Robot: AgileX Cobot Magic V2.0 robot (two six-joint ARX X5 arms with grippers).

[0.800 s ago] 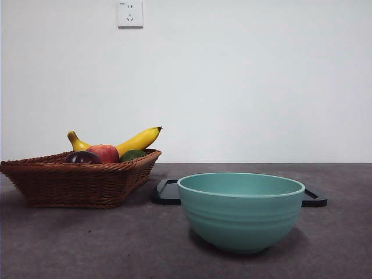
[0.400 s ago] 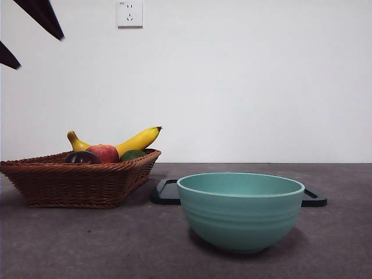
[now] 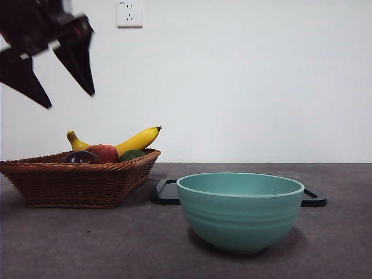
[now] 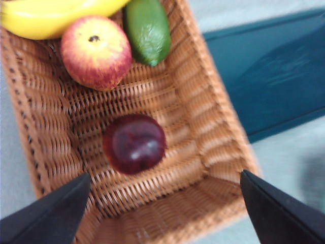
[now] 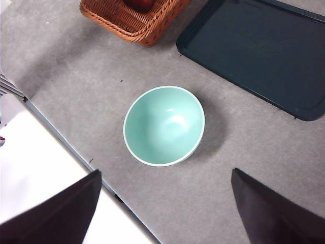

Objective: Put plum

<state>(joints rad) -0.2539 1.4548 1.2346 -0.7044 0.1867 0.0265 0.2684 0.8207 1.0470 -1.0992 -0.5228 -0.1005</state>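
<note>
The dark maroon plum [image 4: 134, 143] lies on the floor of the wicker basket [image 4: 208, 152], near one corner; in the front view only the plum's [image 3: 81, 157] top shows over the basket's rim [image 3: 75, 180]. My left gripper [image 3: 68, 99] hangs open high above the basket, and in its wrist view its jaws [image 4: 165, 216] stand wide apart on either side of the plum, well clear of it. My right gripper [image 5: 165, 208] is open too, high over the table to the right of the teal bowl [image 5: 164, 125].
A red-yellow apple [image 4: 96, 51], a green fruit [image 4: 148, 30] and a banana [image 4: 51, 15] share the basket. The teal bowl [image 3: 240, 210] stands at the table's front. A dark tray [image 5: 264, 51] lies flat behind it, beside the basket.
The left gripper has come down into the front view from the top left corner and now hangs above the basket. The fruit and bowl have not moved.
</note>
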